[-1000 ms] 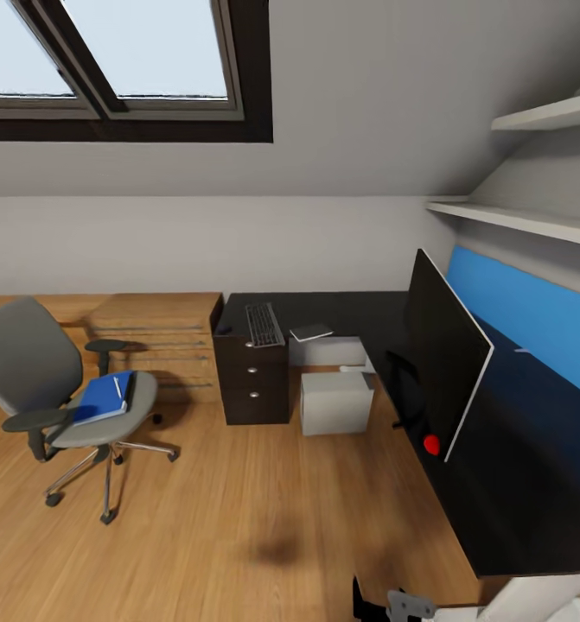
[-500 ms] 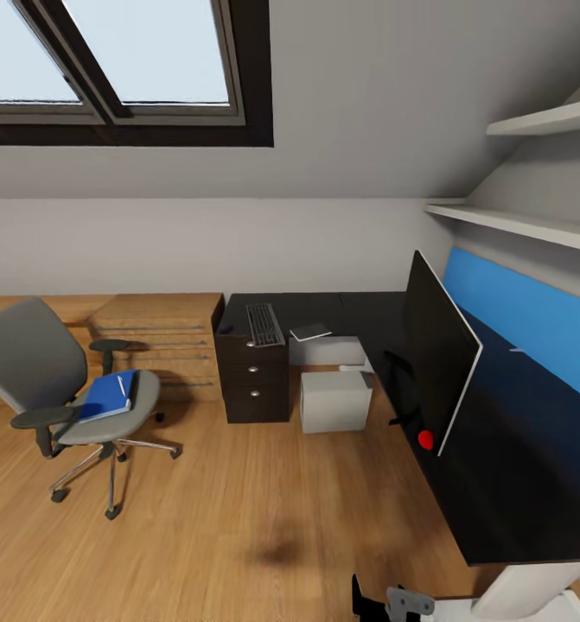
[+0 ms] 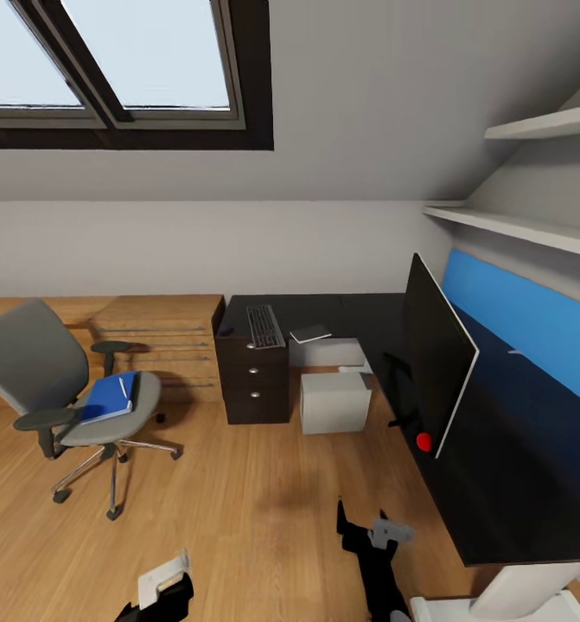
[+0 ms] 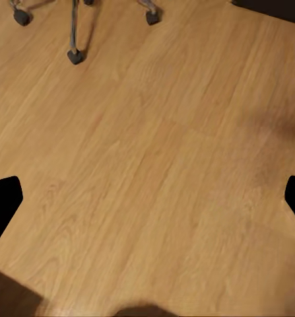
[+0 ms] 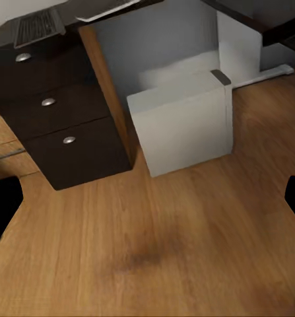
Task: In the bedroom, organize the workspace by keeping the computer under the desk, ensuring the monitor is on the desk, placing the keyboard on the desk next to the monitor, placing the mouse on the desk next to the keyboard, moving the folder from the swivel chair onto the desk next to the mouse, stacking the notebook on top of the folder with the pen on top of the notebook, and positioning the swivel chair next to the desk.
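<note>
Folder (image 3: 108, 396): flat on chair (image 3: 60, 380) seat, ahead-left of the left end effector (image 3: 164, 583), the nearer arm. Both end effectors spread, empty; right (image 3: 367, 531).

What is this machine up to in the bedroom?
It is tidying a desk area, but holds nothing right now. Both grippers, left and right, hang open over bare floor. The blue folder lies on the chair with a pen on it. The keyboard, notebook and monitor sit on the desk; the computer stands on the floor underneath.
</note>
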